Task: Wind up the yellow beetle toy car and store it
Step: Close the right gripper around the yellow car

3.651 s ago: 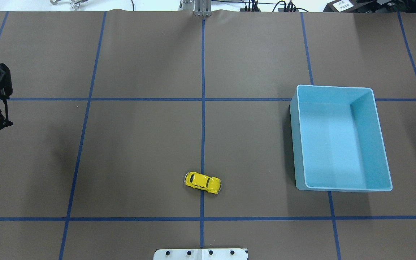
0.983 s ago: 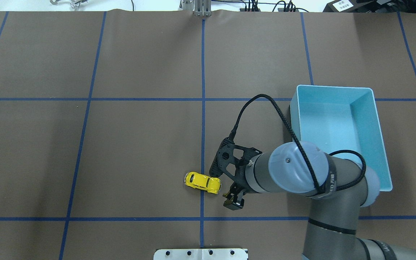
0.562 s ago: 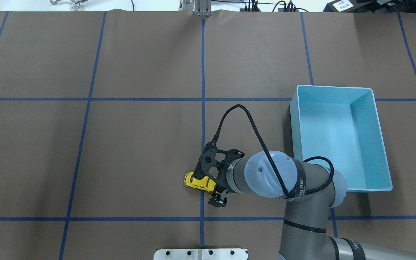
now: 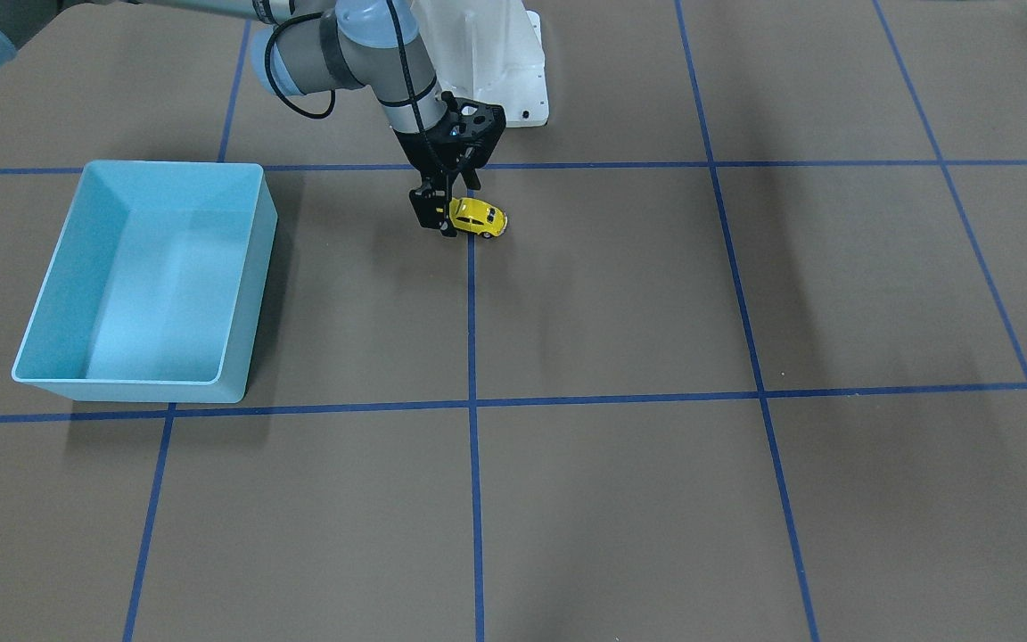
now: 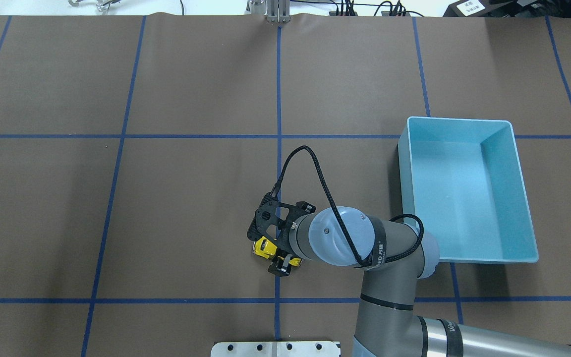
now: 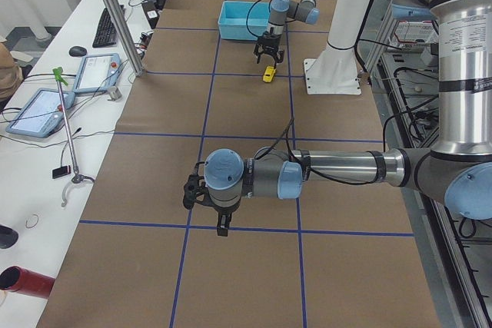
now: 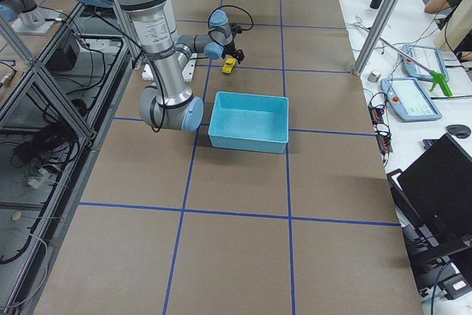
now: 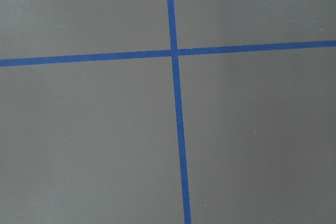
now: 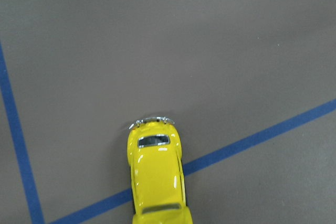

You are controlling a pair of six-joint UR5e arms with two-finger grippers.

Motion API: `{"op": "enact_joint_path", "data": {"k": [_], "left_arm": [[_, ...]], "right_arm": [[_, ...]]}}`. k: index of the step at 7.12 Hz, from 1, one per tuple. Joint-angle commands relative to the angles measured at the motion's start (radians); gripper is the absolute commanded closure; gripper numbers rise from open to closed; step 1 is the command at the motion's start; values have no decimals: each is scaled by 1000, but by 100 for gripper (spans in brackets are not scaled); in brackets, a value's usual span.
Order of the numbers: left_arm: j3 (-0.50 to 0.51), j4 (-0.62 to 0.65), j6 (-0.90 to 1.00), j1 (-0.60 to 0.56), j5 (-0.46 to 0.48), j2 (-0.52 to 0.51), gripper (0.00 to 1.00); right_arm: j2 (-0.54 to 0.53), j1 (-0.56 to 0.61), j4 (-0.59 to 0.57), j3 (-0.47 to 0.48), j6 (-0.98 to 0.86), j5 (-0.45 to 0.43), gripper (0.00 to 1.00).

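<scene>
The yellow beetle toy car (image 5: 264, 247) stands on the brown table on the centre blue line, in front of the robot's base. It also shows in the front view (image 4: 480, 217) and low in the right wrist view (image 9: 156, 182). My right gripper (image 5: 272, 255) is low over the car, open, with one finger (image 5: 279, 267) beside the car's near side. The other finger is hidden under the wrist. My left gripper (image 6: 219, 224) shows only in the exterior left view, hanging over the bare table far from the car. It is open.
The light-blue bin (image 5: 403, 198) stands empty on the table to the right of the car, but to its left in the front view (image 4: 250, 294). A white base plate (image 5: 275, 348) sits at the near edge. Blue tape lines cross the brown mat.
My right arm has moved left from beside the car to over it, with a finger now at its side. The car has not moved. The left gripper left the overhead view earlier.
</scene>
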Motion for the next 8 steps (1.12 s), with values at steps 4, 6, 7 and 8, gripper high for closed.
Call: {"op": "enact_joint_path", "data": {"k": [4, 6, 7, 8], "left_arm": [[8, 0, 0, 0, 1, -7, 0], [11, -2, 0, 0, 0, -10, 0], [13, -2, 0, 0, 0, -10, 0], [13, 0, 0, 0, 0, -8, 0]], "right_arm": [[5, -59, 5, -20, 73, -27, 0], [3, -62, 5, -20, 75, -36, 5], [2, -62, 5, -20, 69, -49, 69], [2, -63, 4, -18, 69, -49, 100]]}}
